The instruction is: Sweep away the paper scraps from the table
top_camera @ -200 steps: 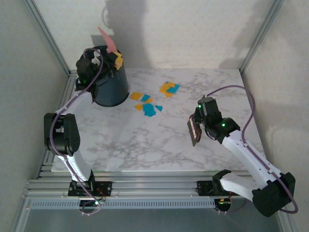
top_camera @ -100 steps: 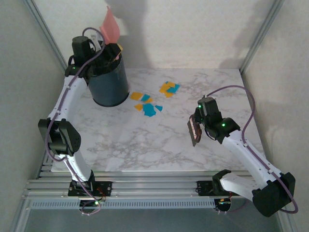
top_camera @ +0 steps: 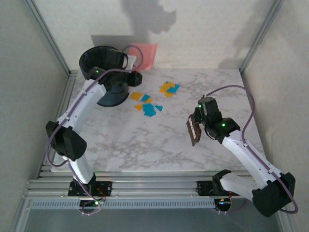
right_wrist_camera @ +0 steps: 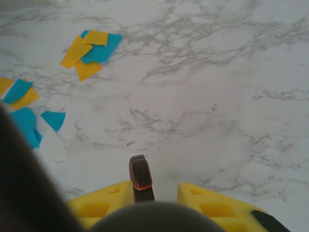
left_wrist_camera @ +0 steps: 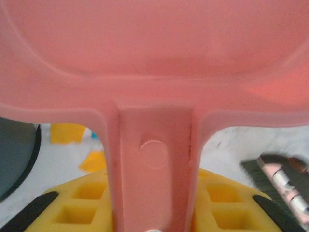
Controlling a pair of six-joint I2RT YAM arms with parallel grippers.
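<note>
Orange-yellow and teal paper scraps lie in two clusters on the table [top_camera: 159, 145], one [top_camera: 147, 104] right of the bin and one [top_camera: 169, 88] further back. My left gripper [top_camera: 134, 76] [left_wrist_camera: 153, 203] is shut on the handle of the pink dustpan [top_camera: 144, 54] [left_wrist_camera: 154, 53], held just right of the bin, above the table's back edge. Under the pan a few scraps [left_wrist_camera: 67, 133] show. My right gripper [top_camera: 195, 126] [right_wrist_camera: 154, 191] is shut on a brush [top_camera: 193, 130] with a dark handle [right_wrist_camera: 140, 176], raised right of the scraps [right_wrist_camera: 91, 48].
A dark round bin [top_camera: 104, 72] [left_wrist_camera: 17, 154] stands at the back left corner, with my left arm stretched across its front. Aluminium rails [top_camera: 145, 186] edge the table, and pale walls close in on three sides. The brush [left_wrist_camera: 280, 174] shows past the dustpan.
My left arm has swung the dustpan from above the bin's mouth over to the right of the bin. The right arm and brush have stayed still.
</note>
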